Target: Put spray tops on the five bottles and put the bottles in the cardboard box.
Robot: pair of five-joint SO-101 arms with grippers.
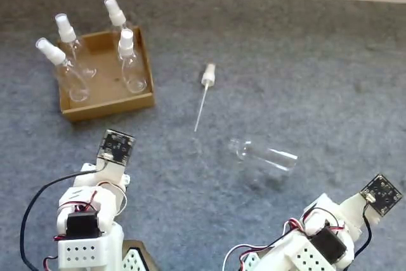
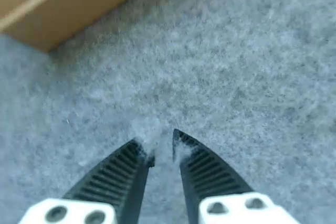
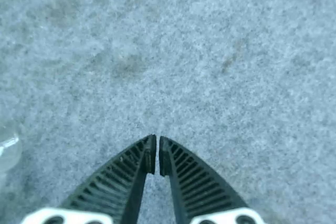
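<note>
While both arms sit low along the bottom edge of the high view, the action is all up top. Upper left, the shallow brown cardboard box (image 1: 108, 107) holds four clear plastic bottles (image 1: 73, 84) (image 1: 82, 61) (image 1: 116, 17) (image 1: 133, 71), every one upright and capped with a white spray top. That's four in the box!

The fifth clear plastic bottle (image 1: 263, 153) lies on its side right of centre on the grey felt-covered tabletop (image 1: 317, 61), uncapped, with its open neck pointing left. Up and to its left, near the middle of the frame, lies the last white spray top with its thin dip tube (image 1: 207, 80), head towards the top of the frame and the tube slanting down to the left. The two are near each other but not touching.

Over to the arms. The left fingers (image 2: 121, 174), black and ridged, hover just above the felt with a narrow gap between their tips and nothing in them, and the box's outer wall is close ahead of them. The right fingers (image 3: 126, 179) are pressed almost tip to tip, empty too, over bare felt at the lower right.
</note>
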